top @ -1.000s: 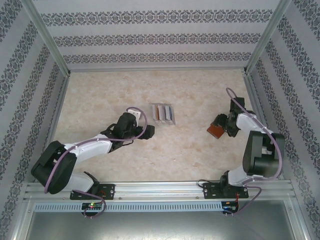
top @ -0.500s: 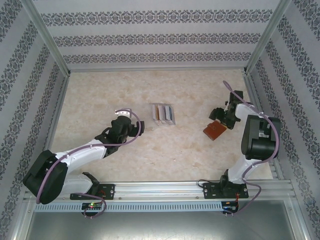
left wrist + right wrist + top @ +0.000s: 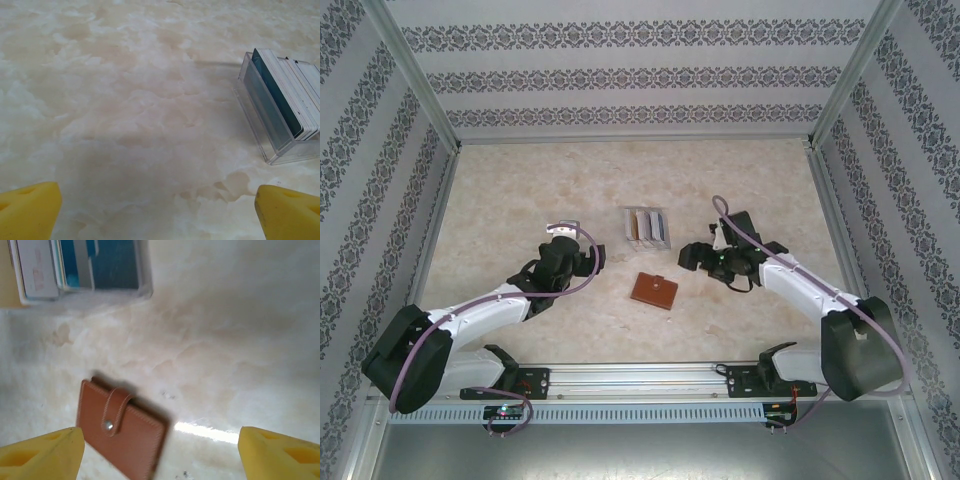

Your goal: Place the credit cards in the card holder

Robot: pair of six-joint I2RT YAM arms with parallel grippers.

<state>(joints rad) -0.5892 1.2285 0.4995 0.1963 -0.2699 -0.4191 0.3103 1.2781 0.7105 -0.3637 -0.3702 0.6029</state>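
Pale marbled table (image 3: 520, 180); left gripper (image 3: 578, 240), jaws wide apart, empty, near clear rack (image 3: 647, 228); right gripper (image 3: 692, 256), jaws apart, empty, just beside card holder (image 3: 653, 291), snapped shut, flat on the table before the rack; credit cards (image 3: 290, 95) upright in the rack.

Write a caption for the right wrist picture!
Snapped-shut brown wallet lies on the table beneath the open right end effector, cards racked nearby.

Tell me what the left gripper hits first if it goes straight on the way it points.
Most likely the bare table: the open left gripper tilts down toward it. The clear card rack stands right of that line and would probably be missed, though depth is unclear.
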